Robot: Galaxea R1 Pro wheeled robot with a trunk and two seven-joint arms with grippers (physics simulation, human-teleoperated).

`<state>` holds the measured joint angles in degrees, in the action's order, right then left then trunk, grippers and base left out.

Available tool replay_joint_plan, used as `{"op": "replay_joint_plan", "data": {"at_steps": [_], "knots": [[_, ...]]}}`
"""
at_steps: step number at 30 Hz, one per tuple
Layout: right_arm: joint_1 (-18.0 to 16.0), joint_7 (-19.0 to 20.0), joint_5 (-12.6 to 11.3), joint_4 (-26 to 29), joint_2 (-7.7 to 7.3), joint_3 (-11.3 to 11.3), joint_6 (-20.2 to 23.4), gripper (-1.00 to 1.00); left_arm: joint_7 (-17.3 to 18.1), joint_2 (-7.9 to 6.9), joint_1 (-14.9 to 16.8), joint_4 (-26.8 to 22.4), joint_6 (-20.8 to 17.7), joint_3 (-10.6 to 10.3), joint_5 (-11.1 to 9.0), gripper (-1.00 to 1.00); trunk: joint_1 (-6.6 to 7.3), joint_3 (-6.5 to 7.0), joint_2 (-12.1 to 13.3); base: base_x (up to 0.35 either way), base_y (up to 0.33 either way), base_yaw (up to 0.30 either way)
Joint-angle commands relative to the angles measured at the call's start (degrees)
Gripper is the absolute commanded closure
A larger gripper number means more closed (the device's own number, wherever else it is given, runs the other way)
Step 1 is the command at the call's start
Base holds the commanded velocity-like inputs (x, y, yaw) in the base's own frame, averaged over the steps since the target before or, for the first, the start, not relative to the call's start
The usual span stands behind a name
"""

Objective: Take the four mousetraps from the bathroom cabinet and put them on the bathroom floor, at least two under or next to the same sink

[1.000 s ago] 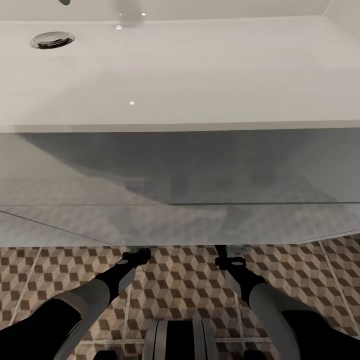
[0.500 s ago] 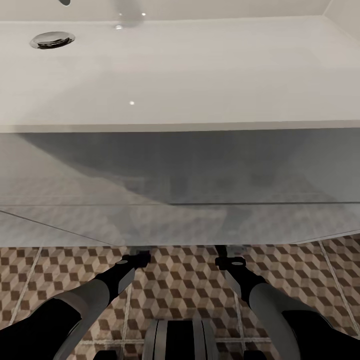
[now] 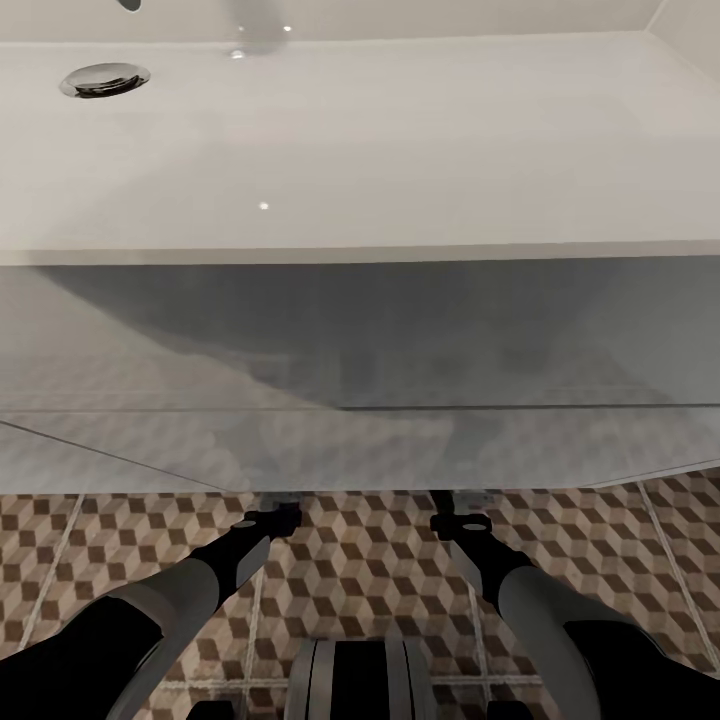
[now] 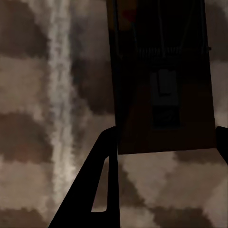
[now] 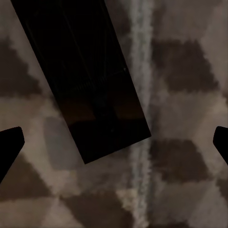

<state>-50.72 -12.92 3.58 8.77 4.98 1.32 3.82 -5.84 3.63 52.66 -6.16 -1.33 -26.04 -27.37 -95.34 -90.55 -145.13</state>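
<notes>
From the head view, both arms reach under the front edge of the long white sink (image 3: 400,150), low over the cube-patterned bathroom floor (image 3: 360,570). My left gripper (image 3: 268,520) (image 4: 164,135) has its fingers (image 4: 102,171) tight against both sides of a dark-brown mousetrap (image 4: 161,95), close above the tiles. In the right wrist view my right gripper (image 3: 460,520) (image 5: 118,137) is open wide, with its fingers (image 5: 9,142) at the picture's edges. Between them a second mousetrap (image 5: 90,80) lies flat and askew on the floor, touching neither finger. The cabinet is out of view.
The sink's glossy front panel (image 3: 360,400) overhangs both grippers and hides their fingertips from the head camera. A chrome drain (image 3: 104,80) sits at the basin's far left. My base (image 3: 355,680) stands on the tiles just behind the arms.
My left gripper has not moved in the head view. The right arm and the camera have stayed still.
</notes>
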Motion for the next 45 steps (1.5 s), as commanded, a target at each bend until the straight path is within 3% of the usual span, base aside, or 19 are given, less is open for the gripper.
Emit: {"op": "replay_joint_plan", "data": {"at_steps": [1,45], "knots": [[0.0,-0.2,0.4,0.1,0.03,0.1,0.4,-1.0,-0.4,-0.01,0.0,-0.1,-0.2,-0.5,-0.4,1.0,0.01,-0.03,0.0,0.0,0.0,0.0],[0.0,-0.2,0.4,0.1,0.03,0.1,0.4,-1.0,1.6,0.35,0.1,-0.3,0.1,-0.7,-0.4,1.0,0.01,-0.03,0.0,0.0,0.0,0.0]]}}
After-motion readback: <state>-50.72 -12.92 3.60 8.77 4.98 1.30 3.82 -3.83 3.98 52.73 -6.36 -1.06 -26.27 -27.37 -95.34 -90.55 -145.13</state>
